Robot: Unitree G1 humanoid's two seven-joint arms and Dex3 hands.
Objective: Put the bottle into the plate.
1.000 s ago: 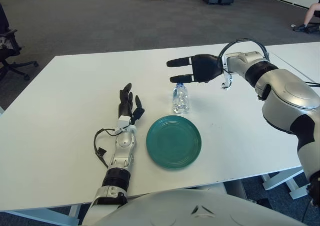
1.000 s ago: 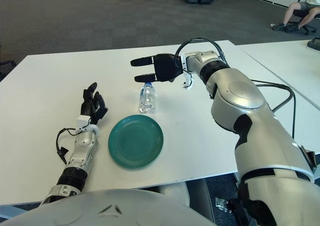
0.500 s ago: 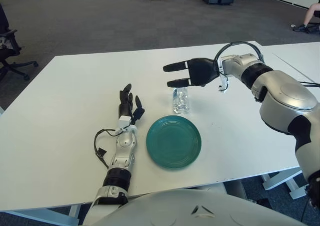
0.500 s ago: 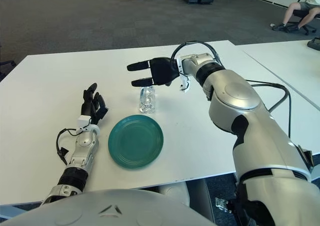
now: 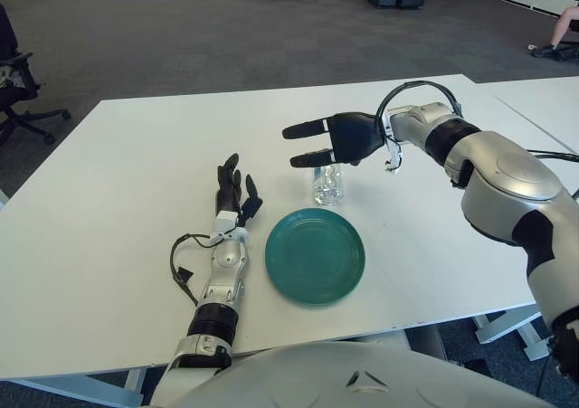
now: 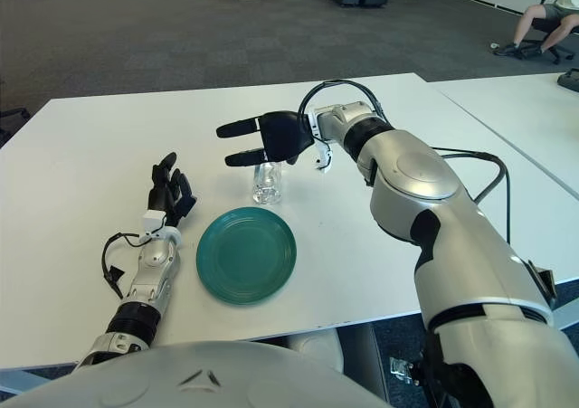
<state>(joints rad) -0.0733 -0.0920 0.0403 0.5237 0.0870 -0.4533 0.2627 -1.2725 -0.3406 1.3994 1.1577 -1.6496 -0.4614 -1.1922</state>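
Left eye view
Right hand (image 5: 333, 141): hovering over the bottle, black fingers (image 5: 304, 129) stretched out toward the robot's left, spread apart and gripping nothing.
Bottle (image 5: 327, 184): clear plastic, upright on the white table (image 5: 118, 182), just beyond the far rim of the plate; its top is hidden behind the palm, so contact between hand and cap is hard to call from here.
Plate (image 5: 315, 255): teal, round, flat on the table near the front edge, nothing in it.
Left hand (image 5: 232, 191): lying to the left of the plate, forearm along the tabletop, fingers pointing away from the robot and loosely extended, holding nothing.

Right eye view
Right hand (image 6: 268, 137): same story, two fingers reaching left past the bottle, palm covering its neck, fingers parted.
Bottle (image 6: 266, 183): standing between the hand above and the plate below, outside the plate.
Plate (image 6: 246, 254): bare, just in front of the bottle.
Left hand (image 6: 168, 189): well left of the plate, a black cable (image 6: 110, 261) looping beside its wrist.
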